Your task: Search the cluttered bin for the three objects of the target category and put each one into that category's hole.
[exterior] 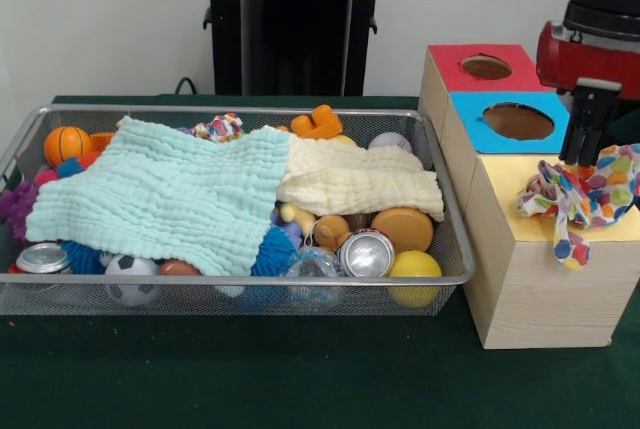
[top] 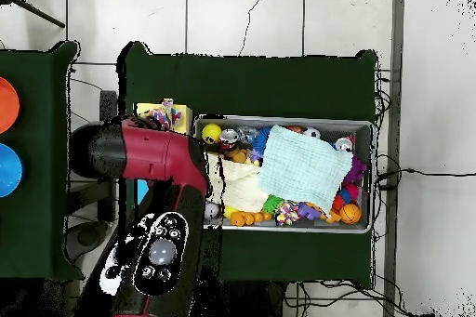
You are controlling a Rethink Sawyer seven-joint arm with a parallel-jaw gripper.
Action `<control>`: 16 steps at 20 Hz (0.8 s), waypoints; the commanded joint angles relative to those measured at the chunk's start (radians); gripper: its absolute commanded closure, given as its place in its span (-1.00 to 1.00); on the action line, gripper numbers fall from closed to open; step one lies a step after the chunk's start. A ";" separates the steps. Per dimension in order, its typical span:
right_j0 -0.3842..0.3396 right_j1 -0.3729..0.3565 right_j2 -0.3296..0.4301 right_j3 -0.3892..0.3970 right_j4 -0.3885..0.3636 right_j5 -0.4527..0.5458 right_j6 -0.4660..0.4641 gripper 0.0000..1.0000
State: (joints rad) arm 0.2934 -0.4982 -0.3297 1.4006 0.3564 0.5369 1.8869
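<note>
Directly under your gripper (exterior: 580, 161) hangs a polka-dot cloth toy (exterior: 578, 199), white with red, blue, green and yellow spots, knotted and crumpled. It touches the fingertips and drapes onto the yellow-topped box (exterior: 520, 249), one tail spilling over the box's front edge. Behind the gripper sit the blue-topped box (exterior: 480, 129) and the red-topped box (exterior: 450, 64), each with a round hole. Well away to its side lies the wire bin (exterior: 240, 279), heaped with clutter.

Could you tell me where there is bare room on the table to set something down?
The green table is bare in front of the wire bin and the wooden boxes. The bin is crowded: cloths over balls and cans. The yellow box top holds the spotted cloth under the gripper.
</note>
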 commanded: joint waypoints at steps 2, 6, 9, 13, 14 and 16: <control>-0.037 0.062 0.059 0.023 -0.026 -0.042 0.156 1.00; -0.038 0.092 0.060 -0.013 -0.022 -0.034 0.155 1.00; -0.039 0.126 0.064 -0.027 -0.020 -0.058 0.160 1.00; -0.038 0.179 0.057 -0.066 -0.014 -0.069 0.174 1.00; -0.040 0.190 0.055 -0.075 -0.013 -0.064 0.175 1.00; -0.044 0.206 0.057 -0.091 -0.010 -0.053 0.174 1.00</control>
State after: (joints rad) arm 0.2884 -0.4046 -0.3295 1.3559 0.3568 0.5119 1.8869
